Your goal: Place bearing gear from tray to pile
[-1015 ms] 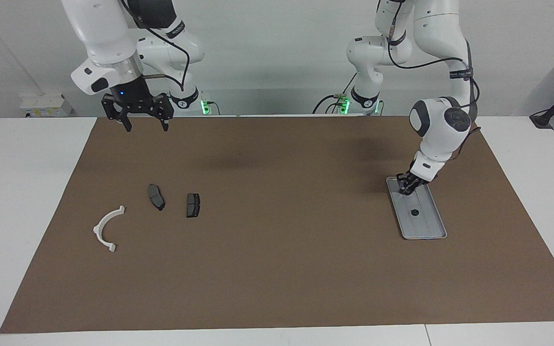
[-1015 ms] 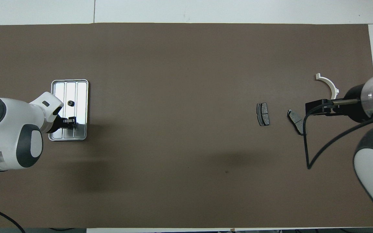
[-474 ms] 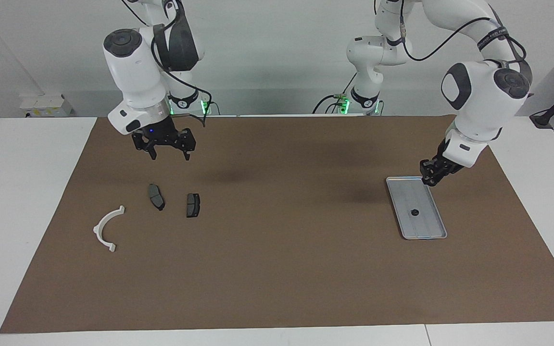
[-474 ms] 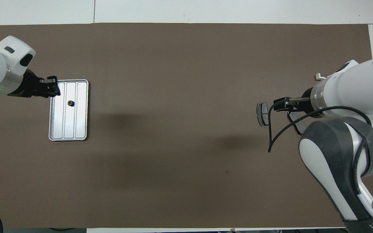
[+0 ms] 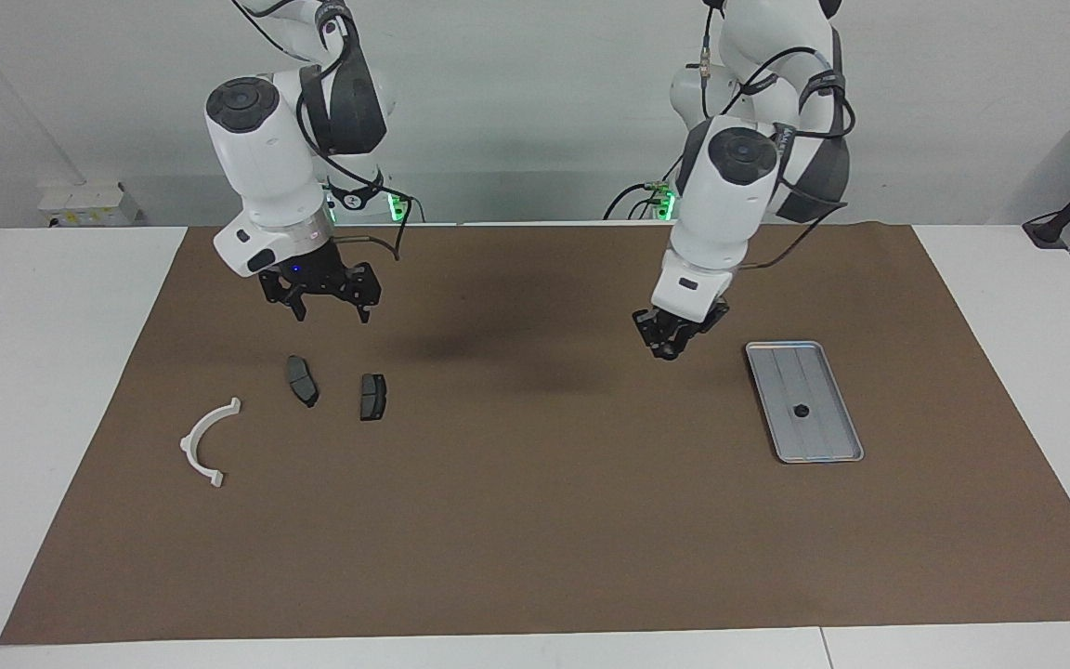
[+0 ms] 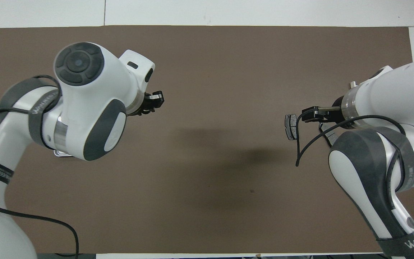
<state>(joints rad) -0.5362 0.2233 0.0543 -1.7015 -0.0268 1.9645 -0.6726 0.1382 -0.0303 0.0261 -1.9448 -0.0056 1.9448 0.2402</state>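
Jaws of the right gripper [image 5: 331, 314] hang spread and empty high above the pile [image 5: 302, 381]; for the left gripper [image 5: 670, 351] I cannot tell. It has swung off the tray [image 5: 823, 446], where one bearing gear [image 5: 802, 410] remains.

Overhead, the left gripper [image 6: 153, 102] is over bare mat [image 6: 207, 72], well short of the brake pad [image 6: 291, 126], so it is probably carrying a gear to the pile.

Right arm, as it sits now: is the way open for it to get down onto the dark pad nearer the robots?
Probably yes. The right gripper hangs in the air, jaws open, high above the two dark pads, and nothing lies between it and the nearer pad. The left gripper is over bare mat, well clear.
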